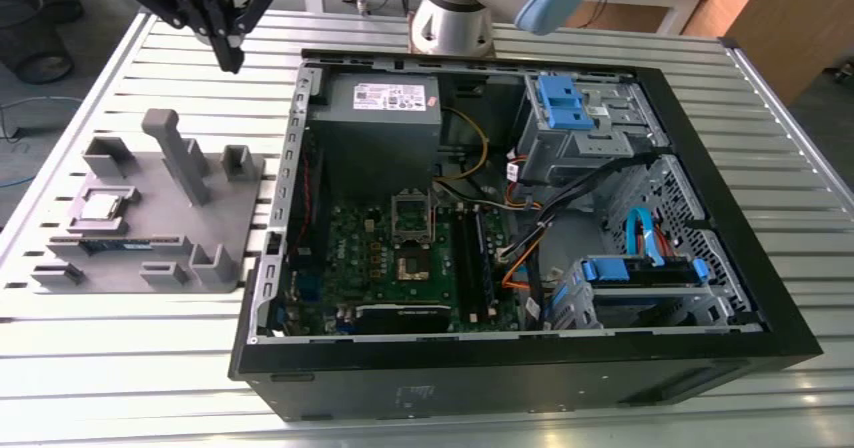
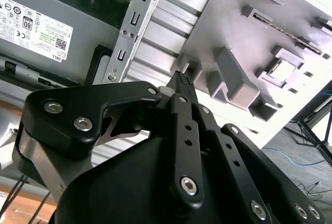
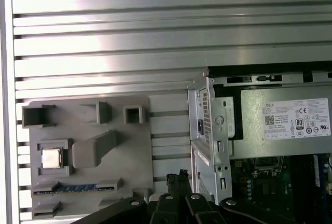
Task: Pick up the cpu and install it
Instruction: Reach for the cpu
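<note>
Hanging over the slatted metal counter (image 1: 134, 388), the claw (image 1: 235, 63) has its two black fingers closed together and nothing is between them. In the exterior view it is near the far corner of the open computer case (image 1: 534, 368), on the exterior view's left of it, and beyond the grey holder (image 1: 234, 208). The cpu (image 1: 104, 206) lies flat in a square pocket of this holder, its silvery top facing up, well apart from the claw. In both wrist views the cpu (image 3: 51, 158) (image 2: 282, 70) sits in the same pocket, and the closed tips (image 3: 176, 176) (image 2: 181, 79) are over the counter between the holder (image 3: 135, 151) and the case wall. Just beside the cpu pocket, a long narrow memory stick (image 1: 114, 243) stands in a slot. Inside the case the green motherboard (image 1: 360, 258) lies flat, with the grey power supply (image 1: 384, 96) behind it.
</note>
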Available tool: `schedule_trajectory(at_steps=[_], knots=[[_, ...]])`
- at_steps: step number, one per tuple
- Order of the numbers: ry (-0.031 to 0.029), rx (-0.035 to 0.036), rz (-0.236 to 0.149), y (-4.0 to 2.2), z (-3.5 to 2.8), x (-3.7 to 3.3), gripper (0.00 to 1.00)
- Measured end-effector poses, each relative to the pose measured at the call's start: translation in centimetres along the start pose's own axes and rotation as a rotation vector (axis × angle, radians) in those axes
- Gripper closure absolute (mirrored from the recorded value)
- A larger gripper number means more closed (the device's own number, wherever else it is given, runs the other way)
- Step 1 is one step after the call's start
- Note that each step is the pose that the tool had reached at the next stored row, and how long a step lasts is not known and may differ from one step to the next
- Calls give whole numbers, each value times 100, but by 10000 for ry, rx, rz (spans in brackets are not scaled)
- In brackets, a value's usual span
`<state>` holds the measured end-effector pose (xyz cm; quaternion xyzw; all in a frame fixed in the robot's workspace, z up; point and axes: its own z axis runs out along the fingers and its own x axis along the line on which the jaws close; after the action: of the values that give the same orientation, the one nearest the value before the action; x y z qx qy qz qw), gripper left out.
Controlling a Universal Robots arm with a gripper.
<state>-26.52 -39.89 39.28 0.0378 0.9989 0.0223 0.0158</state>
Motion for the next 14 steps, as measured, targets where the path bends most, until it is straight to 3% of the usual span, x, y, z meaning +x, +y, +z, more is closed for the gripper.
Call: schedule_trajectory(at_steps=[14], knots=[[-2,-1,-1,-8,-2,101,89]])
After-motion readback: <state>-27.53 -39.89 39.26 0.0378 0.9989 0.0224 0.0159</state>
